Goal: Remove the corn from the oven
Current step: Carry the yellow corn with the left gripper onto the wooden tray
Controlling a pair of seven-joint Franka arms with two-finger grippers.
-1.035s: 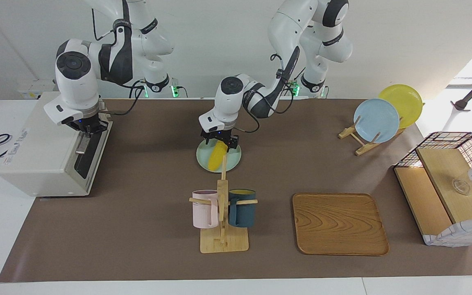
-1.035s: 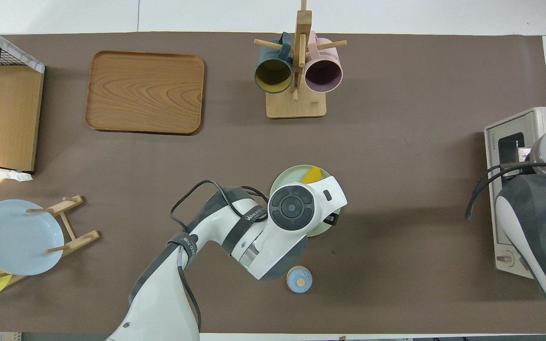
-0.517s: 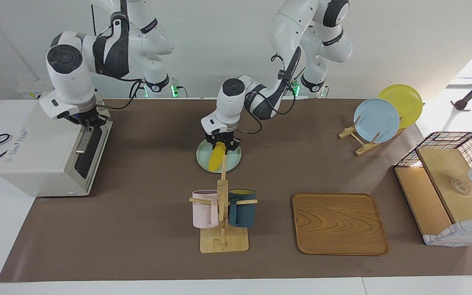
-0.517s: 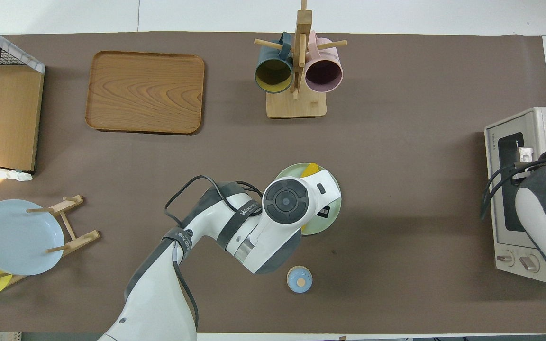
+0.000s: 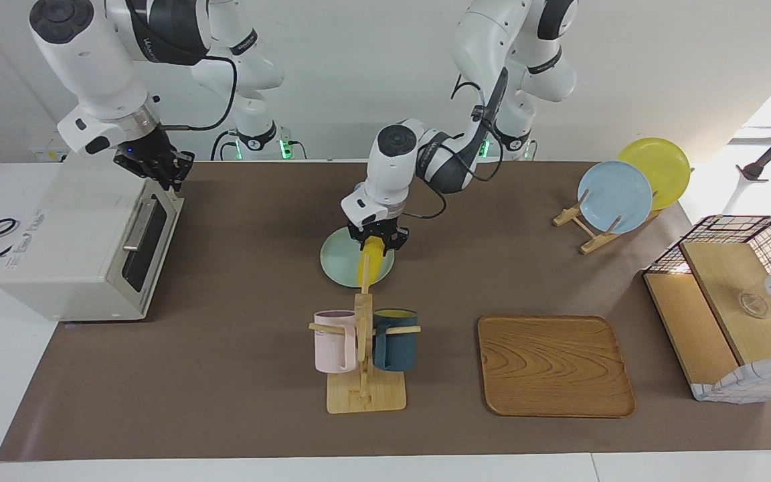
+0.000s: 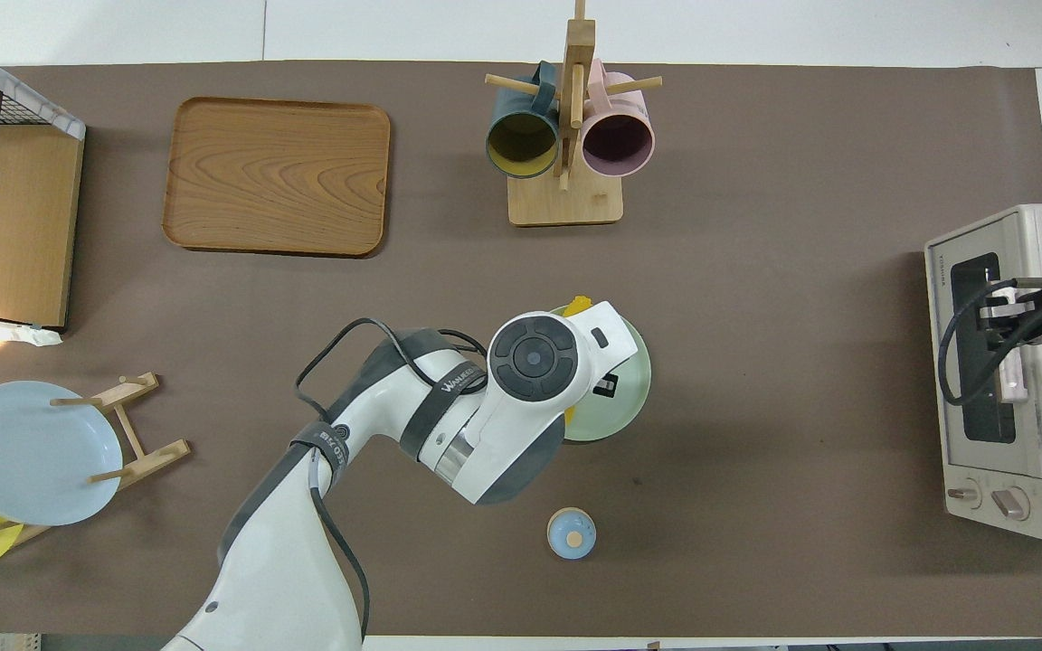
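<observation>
- Left gripper [image 5: 377, 242], clamped on the hanging corn [image 5: 369, 266], hovers over the pale green plate [image 5: 338, 261]; the mug rack [image 5: 363, 348] stands just beside.
- Right gripper [image 5: 158, 167] hangs over the closed oven [image 5: 84, 234]; bare brown table [image 5: 251, 234] lies between the two grippers.

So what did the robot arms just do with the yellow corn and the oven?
The left gripper closed on the corn and lifted it off the green plate. The right gripper rose away from the oven door handle. The plate and oven stayed put.

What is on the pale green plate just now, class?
Nothing: the corn is held level above the pale green plate; the left gripper grips its middle. The arm covers part of the plate from overhead.
</observation>
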